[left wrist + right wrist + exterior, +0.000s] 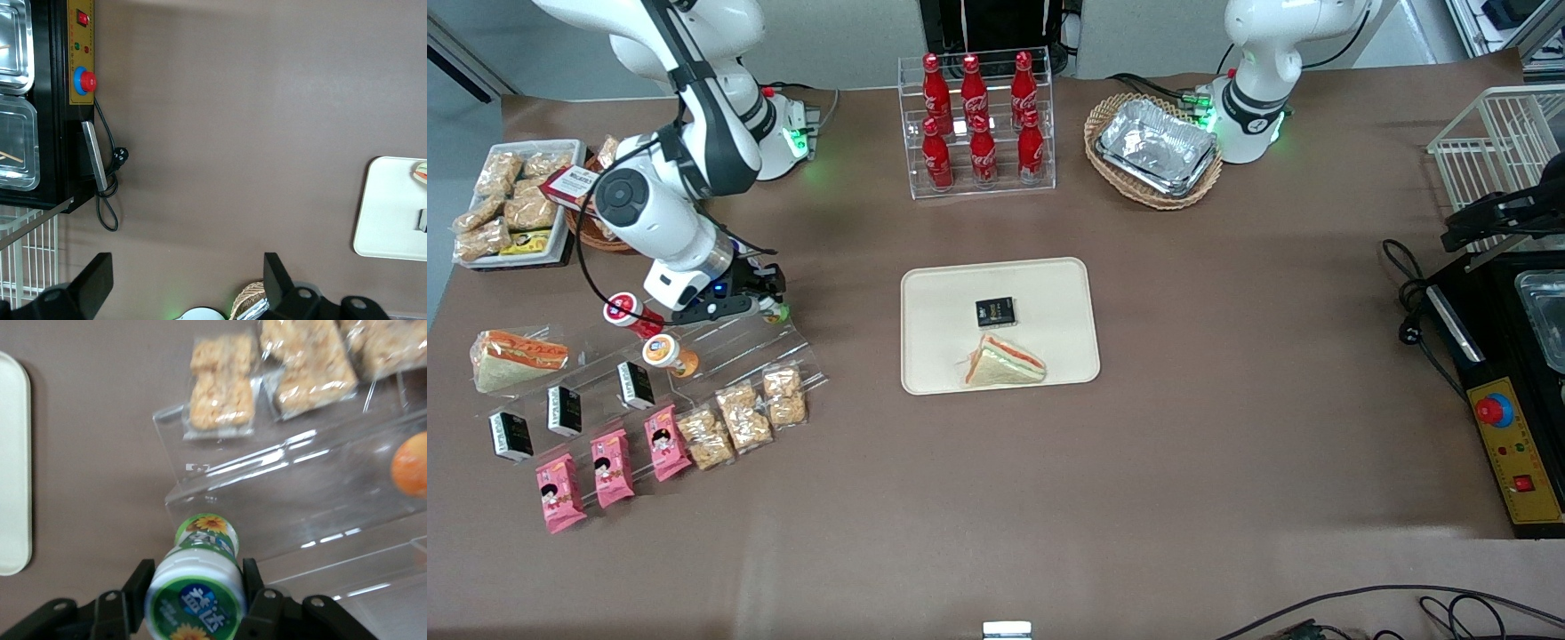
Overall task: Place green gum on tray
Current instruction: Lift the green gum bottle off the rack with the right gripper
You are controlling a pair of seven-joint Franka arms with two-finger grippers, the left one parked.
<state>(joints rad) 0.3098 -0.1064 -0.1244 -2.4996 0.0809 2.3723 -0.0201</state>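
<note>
Above the clear acrylic display rack (720, 356), well apart from the tray (1049, 276), the gripper (195, 603) is clamped on the green gum (199, 587), so the pickup looks done while carry and placement remain.

Bench (1227, 427): a wide top under a plain brown cover, matte, with faint creases.
Light: soft and from above (a pale sheen lies across the cover near the front camera's edge).
Floor (440, 204): grey-blue, showing past the bench corner at the working arm's end.
Wire rack (1489, 147): white, at the parked arm's end of the bench.
Black machine (1507, 356): just beside the rack, nearer the front camera, with a yellow control panel (1516, 453).
Black cable (1405, 293): coiled against the machine.
</note>
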